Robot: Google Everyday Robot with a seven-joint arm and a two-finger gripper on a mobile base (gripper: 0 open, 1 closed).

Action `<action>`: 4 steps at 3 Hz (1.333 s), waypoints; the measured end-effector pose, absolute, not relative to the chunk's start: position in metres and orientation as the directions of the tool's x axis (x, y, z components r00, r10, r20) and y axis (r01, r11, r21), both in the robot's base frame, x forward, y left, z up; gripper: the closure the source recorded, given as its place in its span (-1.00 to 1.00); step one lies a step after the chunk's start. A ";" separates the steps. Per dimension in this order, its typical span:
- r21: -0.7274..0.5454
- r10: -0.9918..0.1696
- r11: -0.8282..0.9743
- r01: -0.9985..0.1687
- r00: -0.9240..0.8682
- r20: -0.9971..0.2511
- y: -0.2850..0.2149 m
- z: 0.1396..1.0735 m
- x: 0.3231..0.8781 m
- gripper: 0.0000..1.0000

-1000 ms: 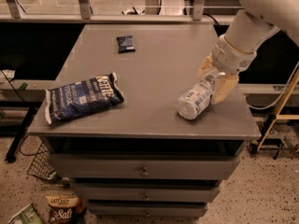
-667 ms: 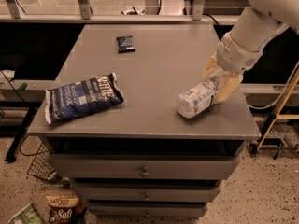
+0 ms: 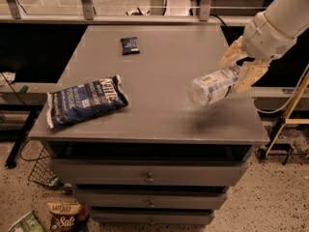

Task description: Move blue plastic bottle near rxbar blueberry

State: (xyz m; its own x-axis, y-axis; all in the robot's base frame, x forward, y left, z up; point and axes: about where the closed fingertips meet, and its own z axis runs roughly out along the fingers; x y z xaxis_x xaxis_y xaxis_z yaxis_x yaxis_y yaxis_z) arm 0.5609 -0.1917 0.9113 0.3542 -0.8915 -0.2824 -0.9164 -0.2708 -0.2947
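Note:
The blue plastic bottle (image 3: 212, 87) is clear with a pale blue-and-white label. It lies on its side in the air above the right part of the grey table (image 3: 164, 71), with its shadow below it. My gripper (image 3: 240, 64) is shut on the bottle's right end, its tan fingers (image 3: 250, 75) on either side of it. The rxbar blueberry (image 3: 129, 45), a small dark navy wrapper, lies flat at the far middle-left of the table, well away from the bottle.
A large crinkled blue Kettle chip bag (image 3: 86, 100) lies at the table's front left. Drawers sit under the tabletop. A snack bag (image 3: 65, 215) lies on the floor at lower left. A yellow-framed stand (image 3: 289, 115) is at the right.
The bottle was lying on the table at the right. It has been lifted clear of the surface, and the arm has risen with it.

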 end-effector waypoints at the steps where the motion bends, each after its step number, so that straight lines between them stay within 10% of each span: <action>1: -0.357 -0.883 -0.187 -0.915 0.316 -0.348 -0.199 0.946 0.571 1.00; 4: -0.361 -0.895 -0.154 -0.920 0.284 -0.344 -0.206 0.939 0.603 1.00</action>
